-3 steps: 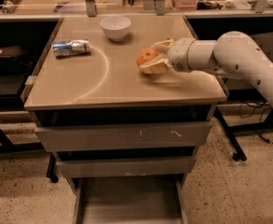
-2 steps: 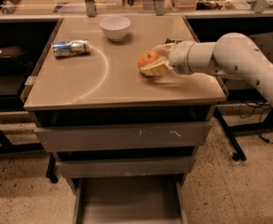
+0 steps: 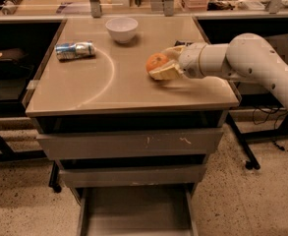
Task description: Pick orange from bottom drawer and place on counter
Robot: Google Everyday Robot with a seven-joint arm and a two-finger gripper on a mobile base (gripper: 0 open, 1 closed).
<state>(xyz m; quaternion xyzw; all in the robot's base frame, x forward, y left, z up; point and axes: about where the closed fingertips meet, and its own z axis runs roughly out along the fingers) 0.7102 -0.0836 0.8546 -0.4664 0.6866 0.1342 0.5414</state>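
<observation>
- The gripper (image 3: 160, 63) reaches in from the right over the right half of the worktop (image 3: 133, 90), releasing the orange (image 3: 155, 60) between its 2 fingers (image 3: 166, 73).
- The orange sits low over the surface; whether it touches cannot be told.
- The white arm (image 3: 251, 58) stretches off to the right.
- A white bowl (image 3: 121, 29) stands near the back edge.
- A can (image 3: 74, 50) lies on its side at the left, beside a curved arc mark (image 3: 107, 77).
- The bottom drawer (image 3: 136, 215) is pulled out below 2 closed drawers (image 3: 131, 144).
</observation>
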